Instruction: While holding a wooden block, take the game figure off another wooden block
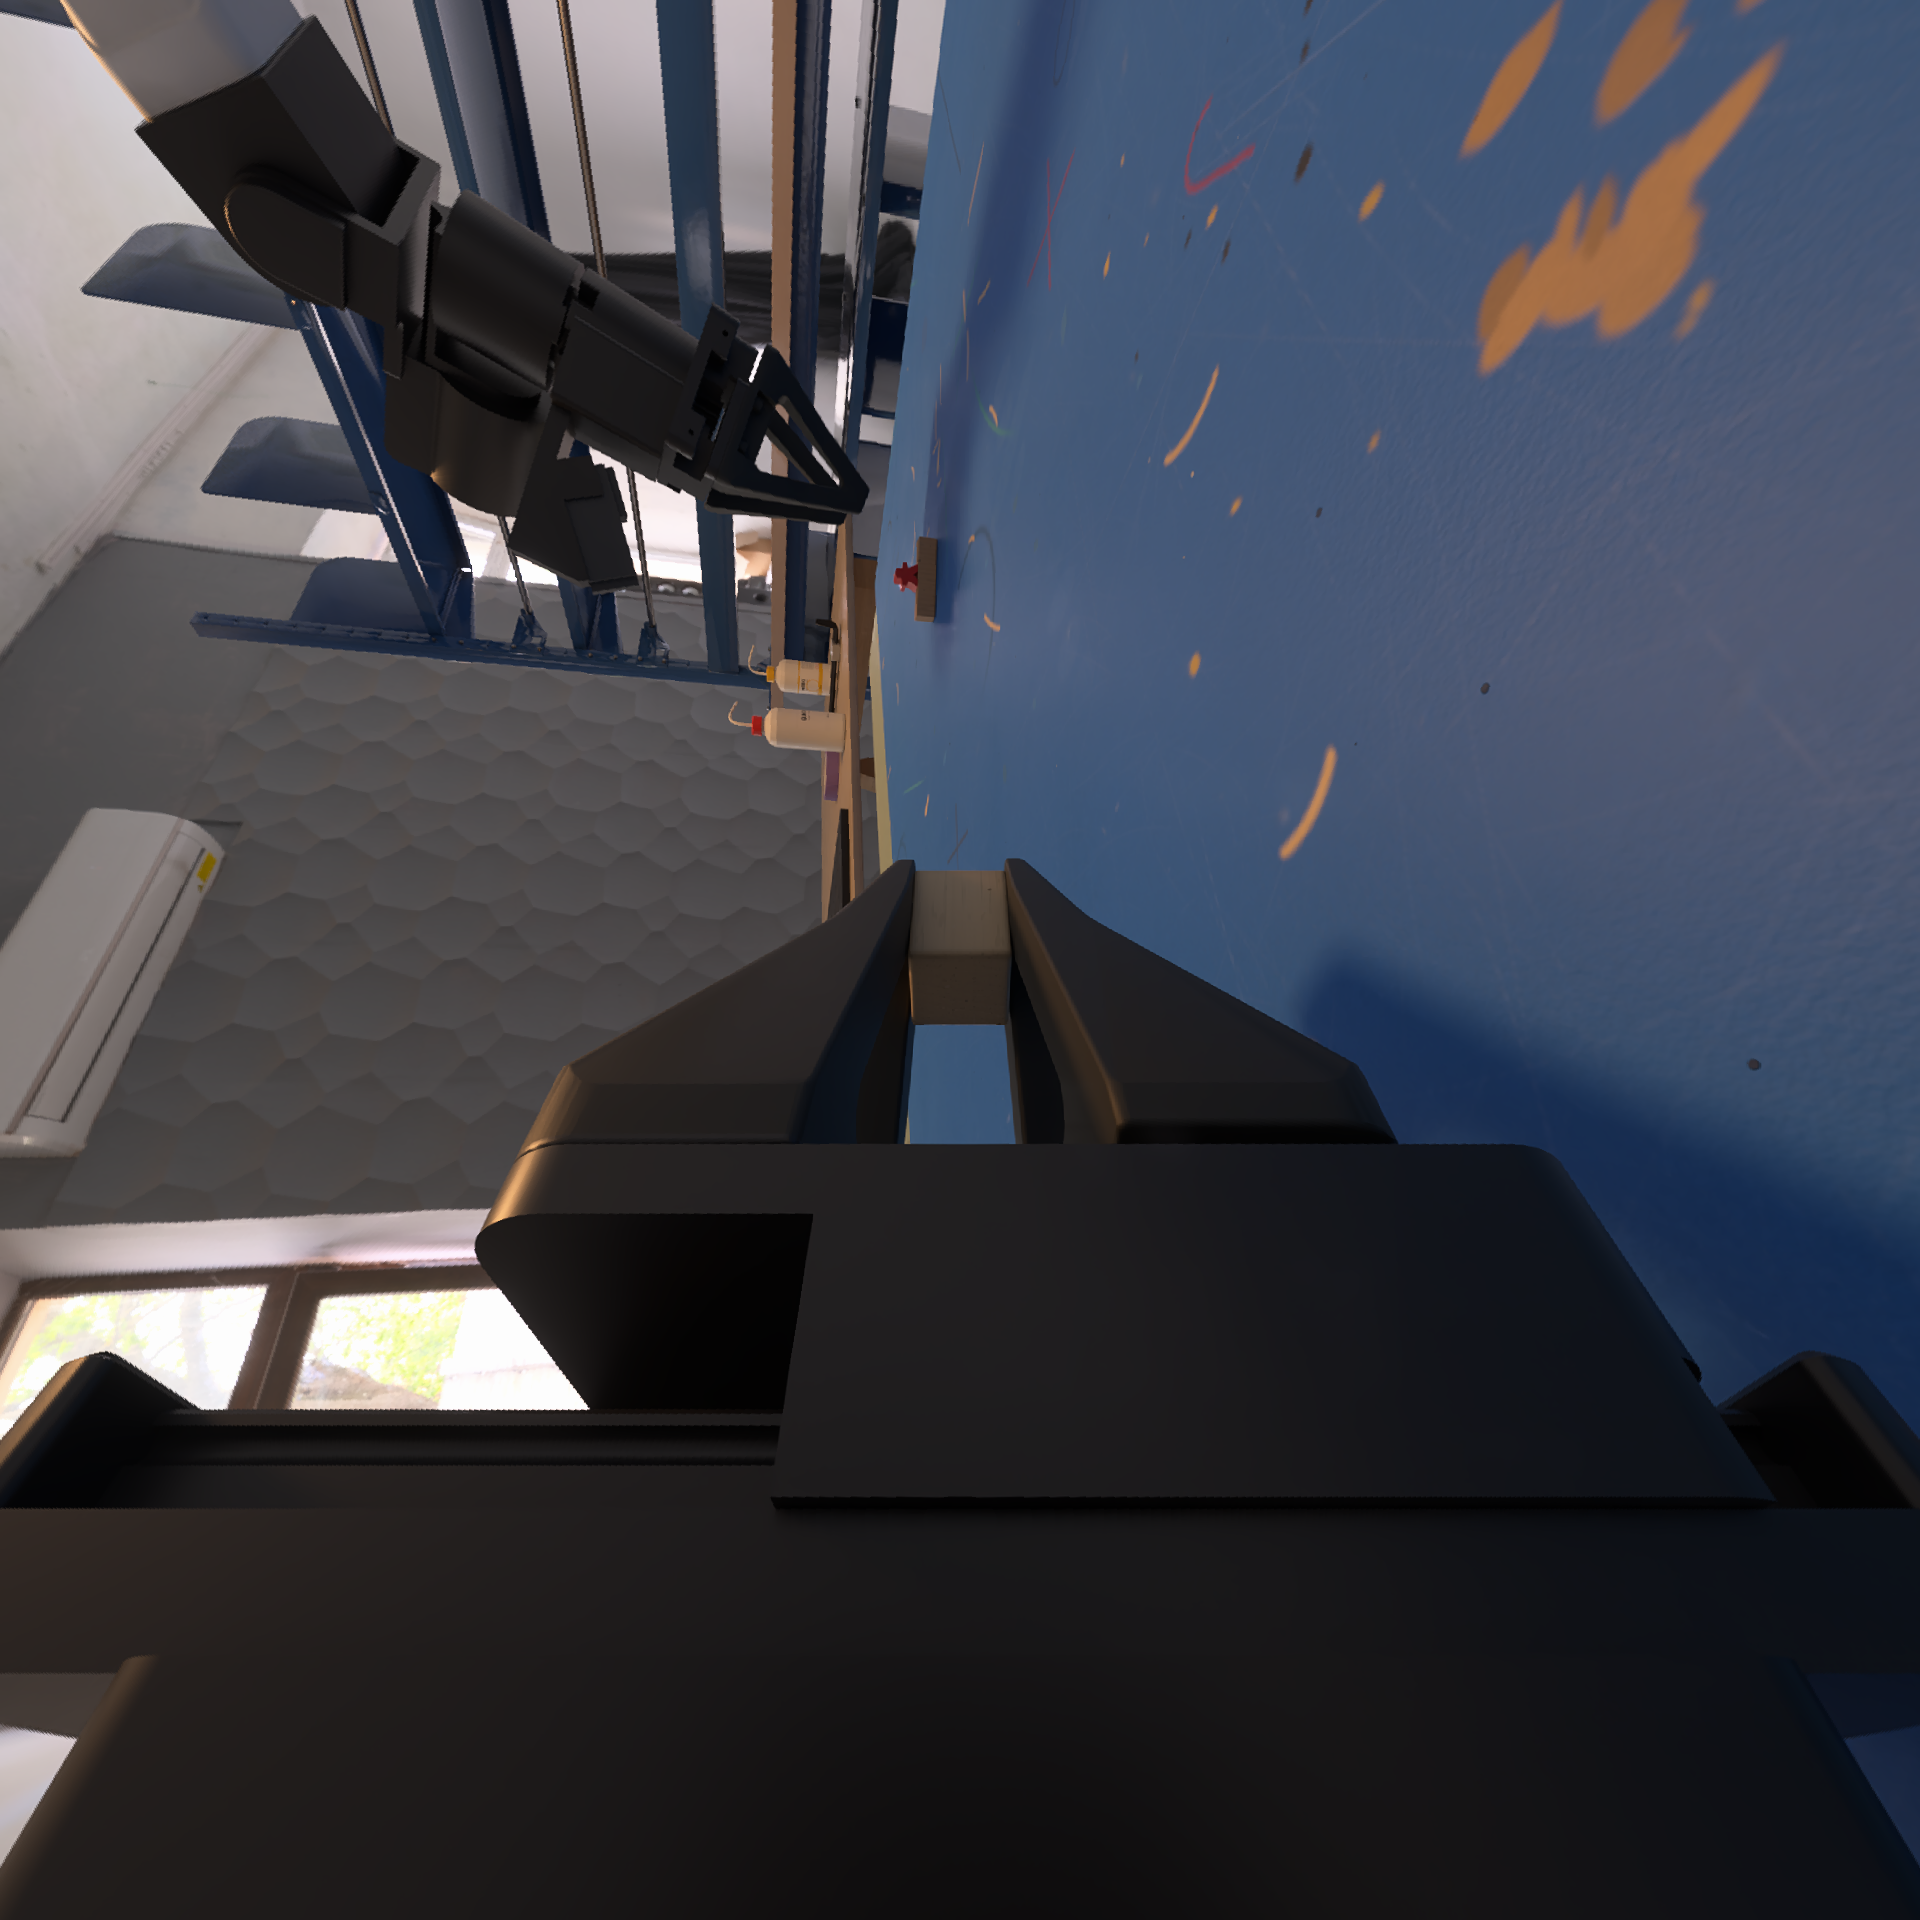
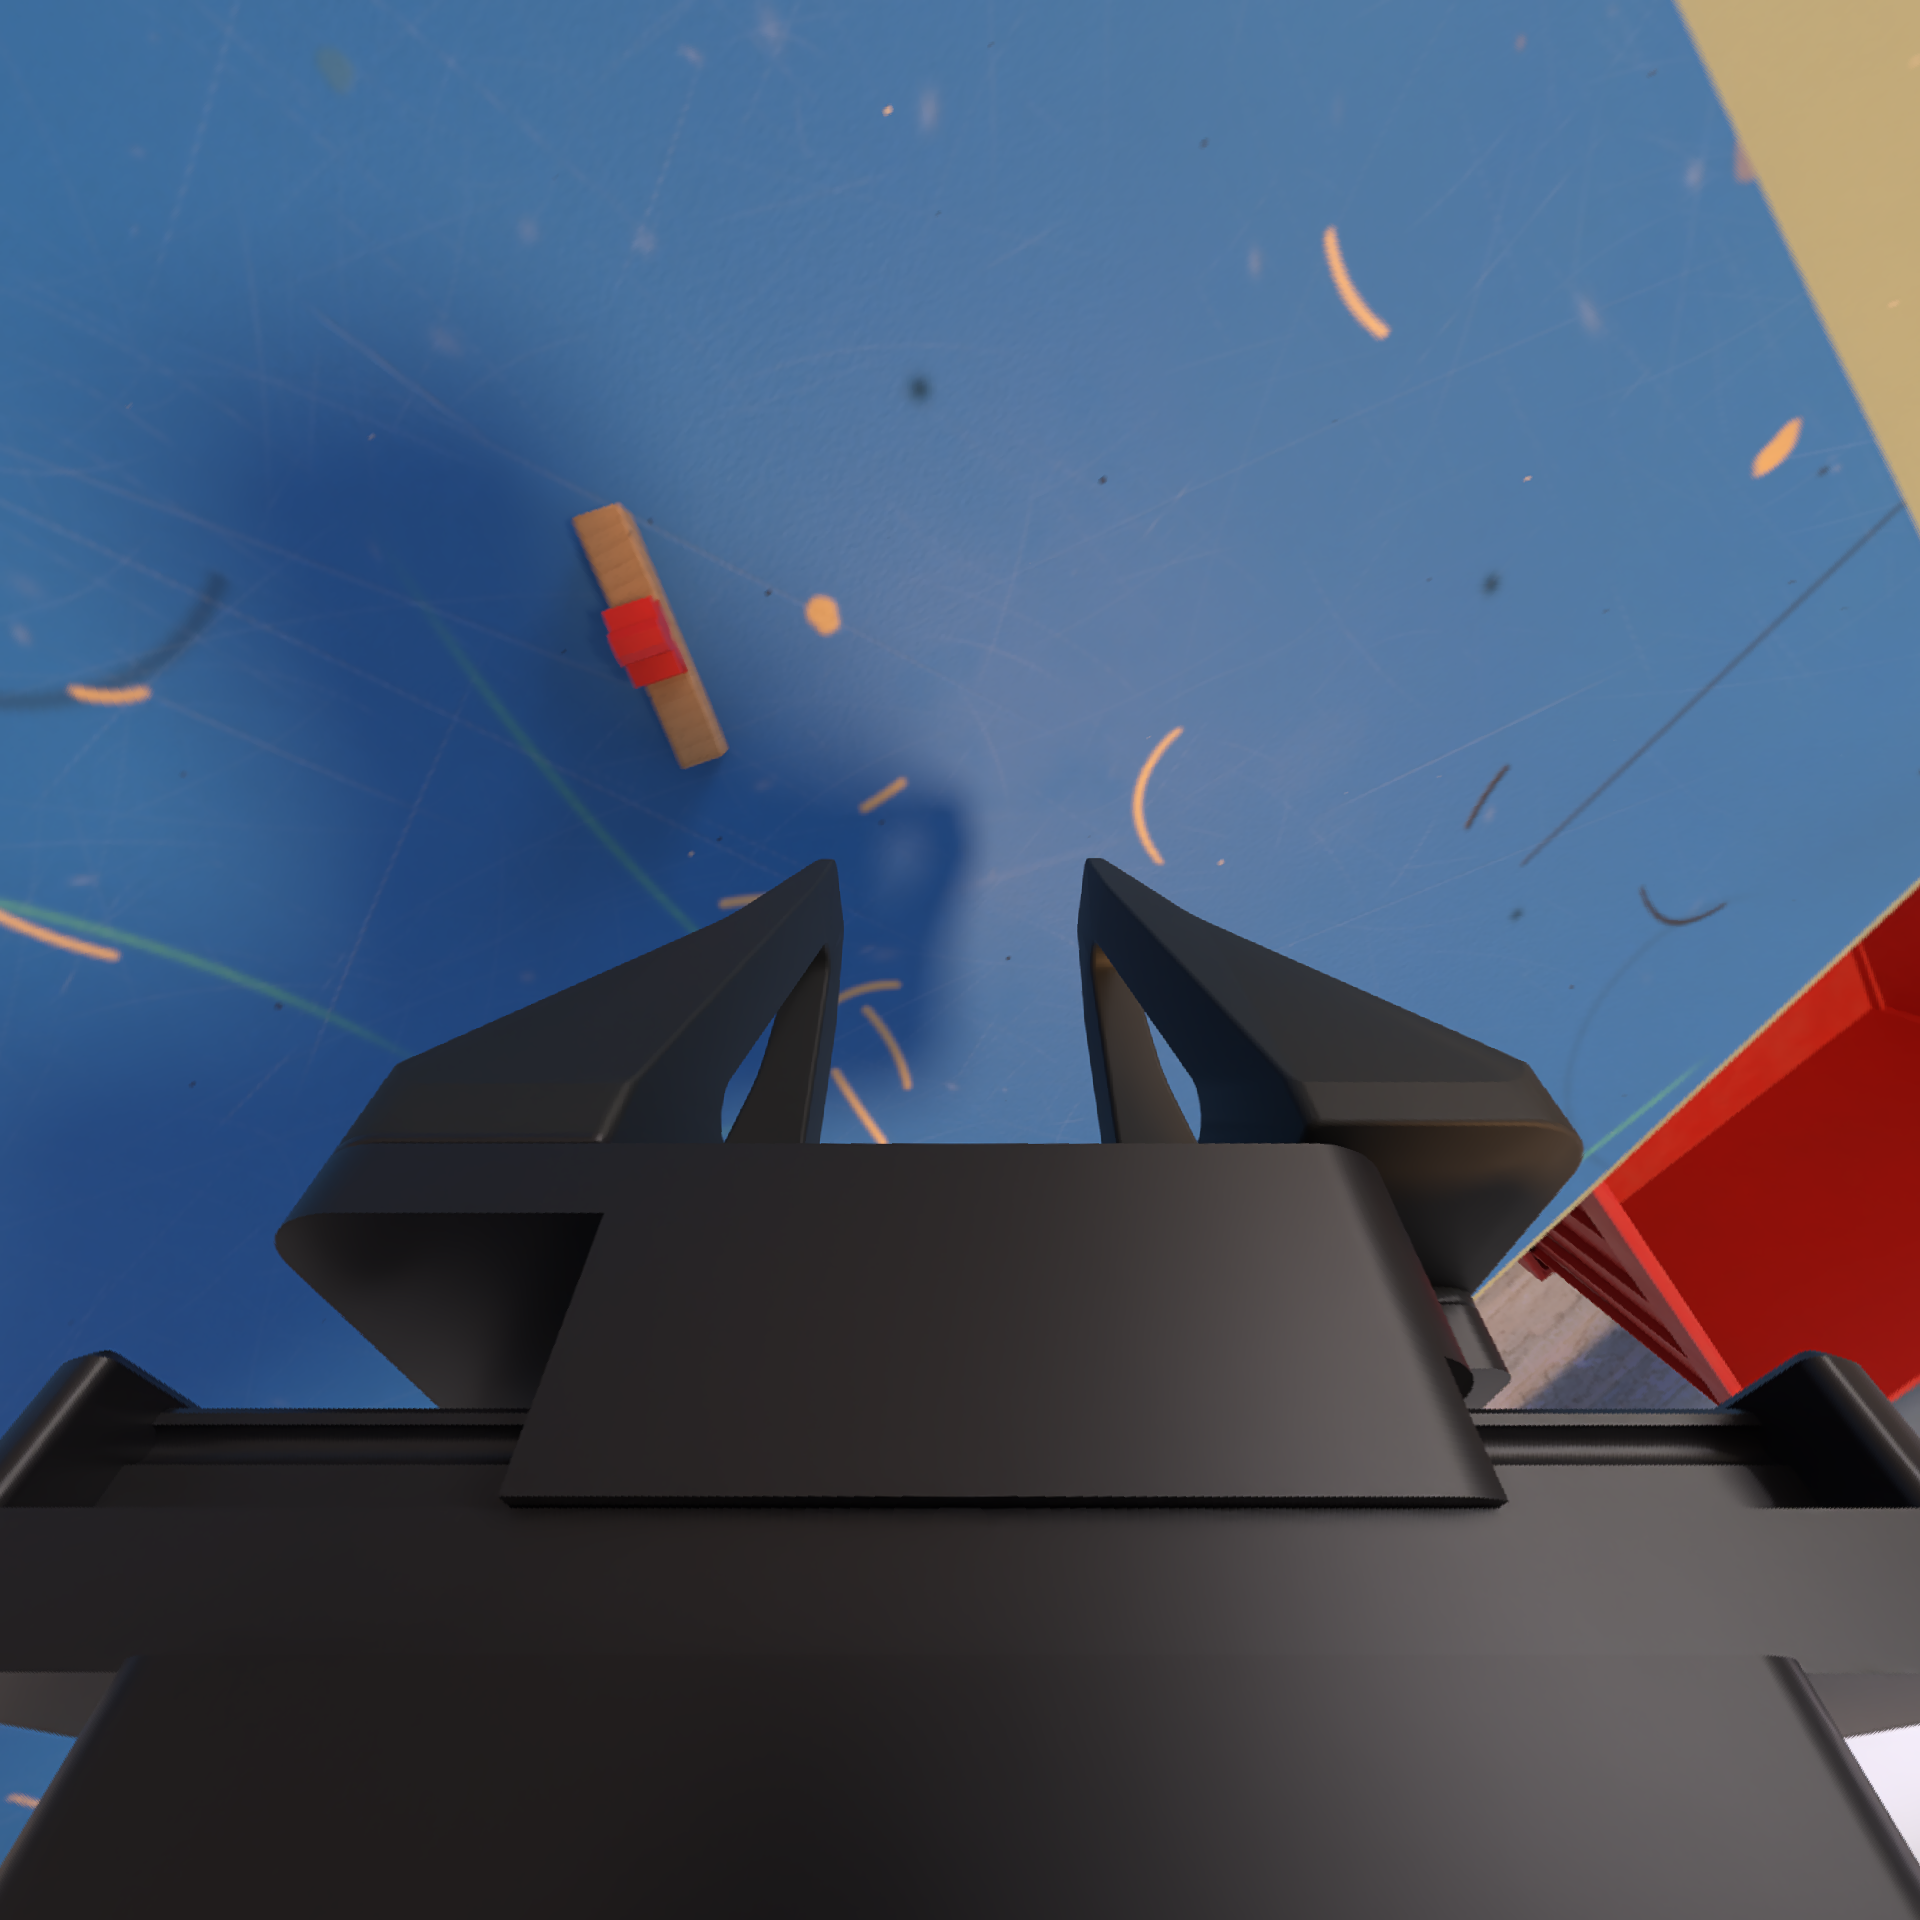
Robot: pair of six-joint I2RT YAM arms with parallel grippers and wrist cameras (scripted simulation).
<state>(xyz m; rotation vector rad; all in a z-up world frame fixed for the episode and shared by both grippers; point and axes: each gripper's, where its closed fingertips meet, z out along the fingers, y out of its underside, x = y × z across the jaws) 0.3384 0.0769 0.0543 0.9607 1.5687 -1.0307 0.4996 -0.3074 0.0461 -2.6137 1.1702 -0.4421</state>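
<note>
My left gripper [image 1: 958, 868] is shut on a pale wooden block [image 1: 958, 951], held clear of the blue table. A second, flat orange-brown wooden block [image 2: 649, 636] lies on the table with a small red game figure [image 2: 641, 641] on its middle; both show far off in the left wrist view, block [image 1: 927, 582] and figure [image 1: 906, 577]. My right gripper [image 2: 958, 868] is open and empty, hovering above the table, with the block and figure ahead and to its left. The right arm's gripper [image 1: 821, 468] also shows in the left wrist view, above the figure.
The blue table [image 2: 1143, 312] is scuffed with orange and dark marks. A red bin [image 2: 1766, 1195] stands beyond the table's edge at the right. Two white squeeze bottles [image 1: 805, 707] and a blue frame [image 1: 707, 312] stand beyond the far edge.
</note>
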